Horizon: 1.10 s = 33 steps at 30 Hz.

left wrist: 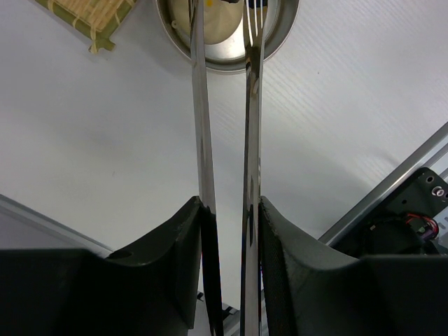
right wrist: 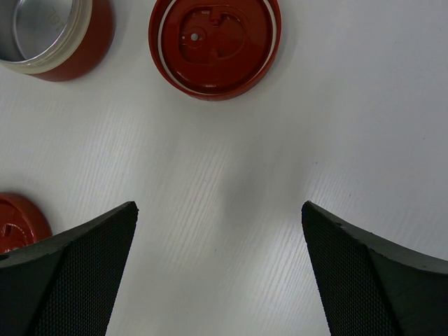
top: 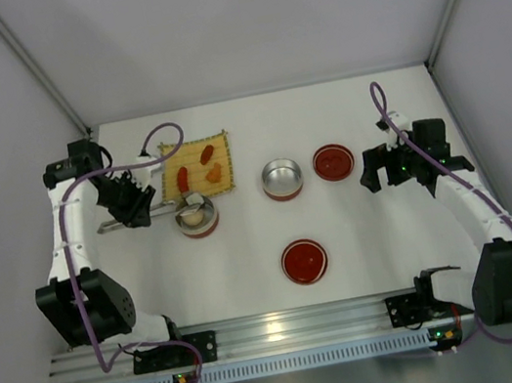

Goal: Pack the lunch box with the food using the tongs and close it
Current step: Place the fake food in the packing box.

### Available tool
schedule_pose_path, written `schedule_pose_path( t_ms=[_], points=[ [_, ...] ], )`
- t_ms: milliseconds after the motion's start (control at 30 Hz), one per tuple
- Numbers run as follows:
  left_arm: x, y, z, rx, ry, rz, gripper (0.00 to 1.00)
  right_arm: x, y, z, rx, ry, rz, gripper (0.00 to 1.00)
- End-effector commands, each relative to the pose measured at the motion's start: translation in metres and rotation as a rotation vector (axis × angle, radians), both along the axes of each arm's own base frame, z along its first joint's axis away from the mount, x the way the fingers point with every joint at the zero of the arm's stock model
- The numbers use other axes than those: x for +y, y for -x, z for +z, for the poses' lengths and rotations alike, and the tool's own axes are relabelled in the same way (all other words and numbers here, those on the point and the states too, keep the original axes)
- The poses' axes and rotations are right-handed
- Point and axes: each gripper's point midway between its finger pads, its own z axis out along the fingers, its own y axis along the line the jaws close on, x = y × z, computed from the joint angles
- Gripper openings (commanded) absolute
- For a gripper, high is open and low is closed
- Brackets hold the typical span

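Observation:
My left gripper (top: 131, 202) is shut on the tongs (left wrist: 203, 133), with both thin metal arms pressed between its pads. The tongs' tips reach over the left lunch box bowl (top: 198, 217), whose rim (left wrist: 210, 64) shows at the top of the left wrist view. A whitish ball of food (top: 193, 218) lies inside that bowl. Red pieces (top: 183, 180) and an orange piece (top: 214, 172) lie on the yellow mat (top: 197, 166). The top edge of the left wrist view cuts off the tong tips. My right gripper (right wrist: 219, 210) hangs open over bare table, near a red lid (right wrist: 213, 45).
A second lunch box bowl (top: 282, 179) with a red outside stands empty mid-table. One red lid (top: 333, 161) lies to its right and another red lid (top: 304, 261) lies nearer the arms. Grey walls close in the table on three sides.

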Motion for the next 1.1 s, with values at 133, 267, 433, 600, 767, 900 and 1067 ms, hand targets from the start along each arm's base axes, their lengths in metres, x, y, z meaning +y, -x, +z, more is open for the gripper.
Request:
schedule_pose_path(
  t_ms=[133, 267, 433, 600, 767, 900, 1067],
  points=[
    [-0.009, 0.036, 0.005, 0.104, 0.037, -0.046, 0.27, 0.004, -0.008, 0.022, -0.048, -0.003, 0.021, 0.99],
    [-0.011, 0.032, 0.002, 0.122, 0.048, -0.043, 0.3, 0.004, -0.008, 0.021, -0.045, -0.003, 0.021, 1.0],
    [-0.011, 0.031, -0.003, 0.147, 0.045, -0.044, 0.32, 0.002, -0.008, 0.021, -0.047, 0.005, 0.018, 1.0],
    [-0.011, 0.031, -0.007, 0.167, 0.032, -0.047, 0.35, 0.002, -0.007, 0.02, -0.044, 0.006, 0.017, 0.99],
    [-0.014, 0.03, -0.008, 0.175, 0.04, -0.053, 0.45, 0.002, -0.007, 0.02, -0.045, 0.008, 0.019, 0.99],
    [-0.016, 0.027, -0.007, 0.168, 0.041, -0.054, 0.61, 0.002, -0.007, 0.02, -0.043, 0.01, 0.016, 0.99],
    [-0.017, 0.023, -0.002, 0.155, 0.042, -0.056, 0.68, 0.002, -0.007, 0.02, -0.043, 0.01, 0.016, 0.99]
  ],
)
